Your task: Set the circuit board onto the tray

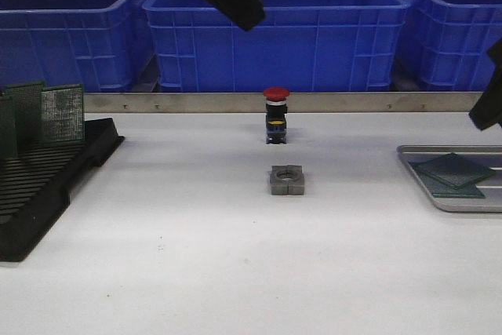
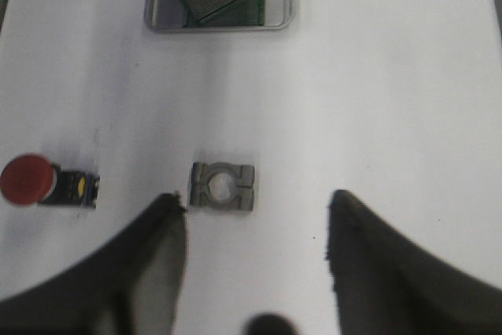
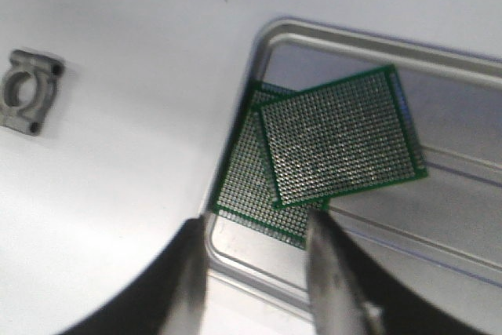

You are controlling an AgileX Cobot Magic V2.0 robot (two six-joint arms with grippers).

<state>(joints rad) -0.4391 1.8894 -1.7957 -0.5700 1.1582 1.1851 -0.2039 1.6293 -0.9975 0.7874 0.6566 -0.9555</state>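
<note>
Two green perforated circuit boards (image 3: pixel 343 137) lie overlapped, flat, in ribbed silver-grey metal tray (image 3: pixel 376 43) at table's right. Right tool (image 3: pixel 255 260): fingers apart, empty, above tray corner. Left tool (image 2: pixel 255 221): released, empty, over grey metal bracket (image 2: pixel 223 187).

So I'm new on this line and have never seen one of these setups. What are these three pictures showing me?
A two-armed robot at a white table. One camera looks forward; one sits on each wrist.

On the table: a black slotted rack holding upright green boards, a red-capped push button, a small grey metal block with a round hole, and a shallow silver metal tray with two green perforated circuit boards overlapping.

The left gripper hangs open and empty. The right gripper is above the tray edge, holding nothing.
</note>
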